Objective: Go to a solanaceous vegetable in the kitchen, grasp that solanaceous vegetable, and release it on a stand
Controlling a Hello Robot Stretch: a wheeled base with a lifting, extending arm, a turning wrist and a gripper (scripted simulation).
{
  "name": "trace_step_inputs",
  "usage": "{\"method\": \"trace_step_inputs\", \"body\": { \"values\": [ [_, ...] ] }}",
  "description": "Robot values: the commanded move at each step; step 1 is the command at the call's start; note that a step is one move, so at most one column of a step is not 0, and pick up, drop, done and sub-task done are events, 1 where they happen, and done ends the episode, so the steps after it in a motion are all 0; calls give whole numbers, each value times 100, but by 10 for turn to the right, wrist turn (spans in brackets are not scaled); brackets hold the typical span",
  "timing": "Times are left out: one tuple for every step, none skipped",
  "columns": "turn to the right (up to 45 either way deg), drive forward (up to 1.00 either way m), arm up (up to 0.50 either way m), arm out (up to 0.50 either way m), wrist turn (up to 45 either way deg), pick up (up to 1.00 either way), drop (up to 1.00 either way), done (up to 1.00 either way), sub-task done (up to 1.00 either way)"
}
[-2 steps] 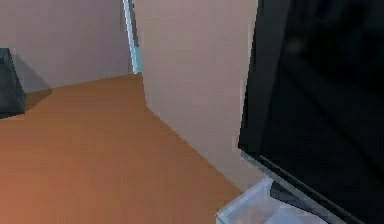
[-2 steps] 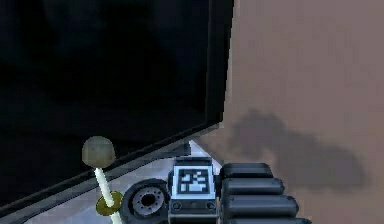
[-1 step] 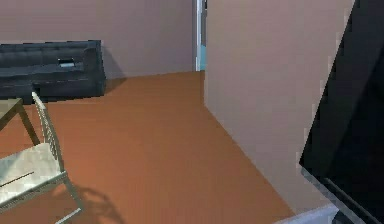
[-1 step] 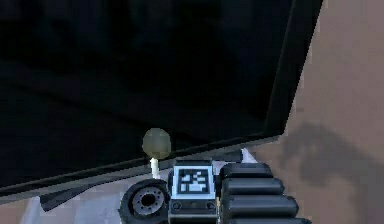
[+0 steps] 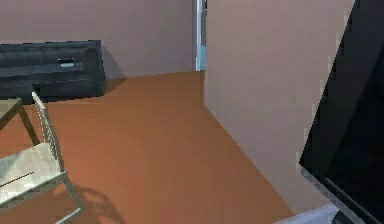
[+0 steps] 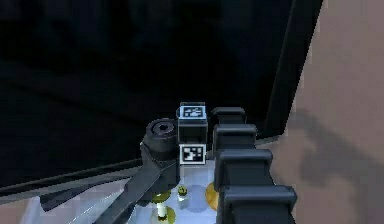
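- Fingers [image 6: 140, 186] sat at arm side view's six o'clock, before a black screen [image 6: 120, 80]; whether they held anything, I couldn't tell.
- Vegetable's whereabouts: couldn't tell.
- Sofa [image 5: 50, 65] stood at forward view's ten o'clock.

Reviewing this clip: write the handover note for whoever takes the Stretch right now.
Tool: low before a black screen; cannot tell whether it holds anything.
Things: small yellow blobs on a pale surface under the screen, beside the arm; what they are is unclear.
Ahead: dark sofa, pale chair, doorway.
Done: unclear. Left: find out where the vegetable is, then release it on the stand.
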Motion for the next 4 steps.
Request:
{"method": "trace_step_inputs", "body": {
  "values": [
    [0,0,0,0,450,0,0,0,0],
    [0,0,0,0,450,0,0,0,0],
    [0,0,0,0,210,0,0,0,0],
    [0,0,0,0,0,100,0,0,0]
  ]
}}
